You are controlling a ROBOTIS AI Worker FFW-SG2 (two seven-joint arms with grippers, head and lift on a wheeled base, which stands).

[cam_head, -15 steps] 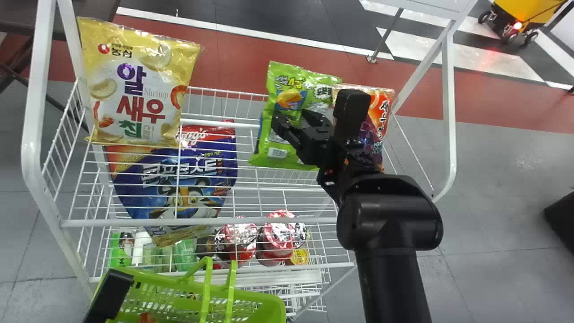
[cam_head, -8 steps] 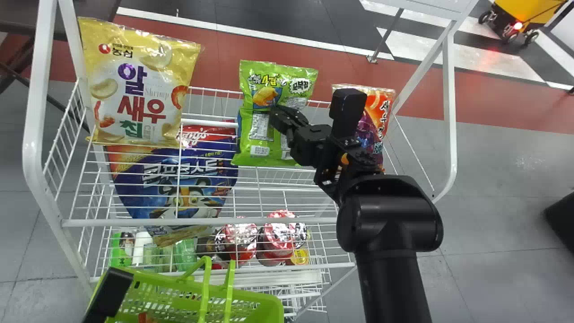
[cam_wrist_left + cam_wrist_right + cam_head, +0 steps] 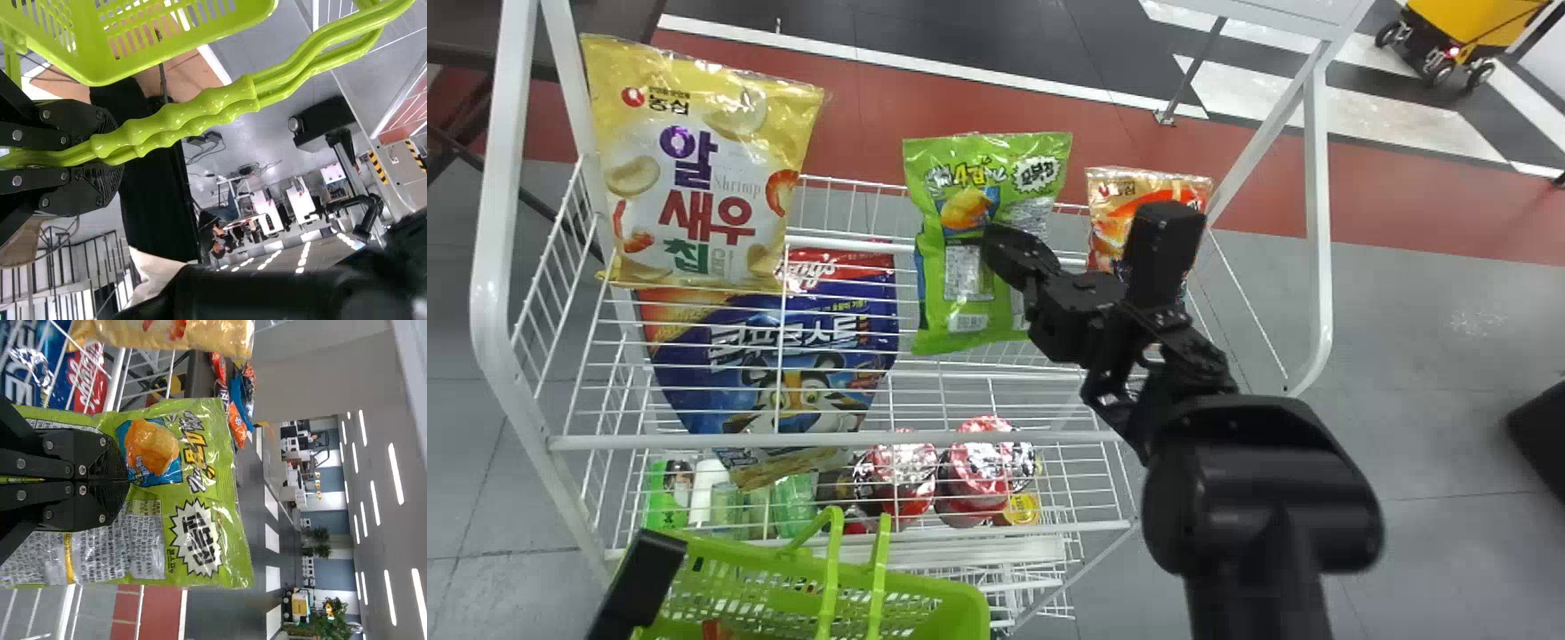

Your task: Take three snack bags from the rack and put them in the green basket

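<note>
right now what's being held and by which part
The right gripper holds the green snack bag by the middle of its face; the left gripper holds the green basket by its paired handles.

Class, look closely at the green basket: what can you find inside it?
In the head view, a small orange-red patch shows inside the green basket; what it belongs to cannot be told. The handles cover part of the inside, and the picture's lower edge cuts off more.

Gray floor [image 3: 1449, 356], red band [image 3: 925, 111] across the upper frame, yellow cart [image 3: 1472, 22] upper right; dark table [image 3: 618, 20] upper left; ceiling lights [image 3: 396, 473] in right wrist view
</note>
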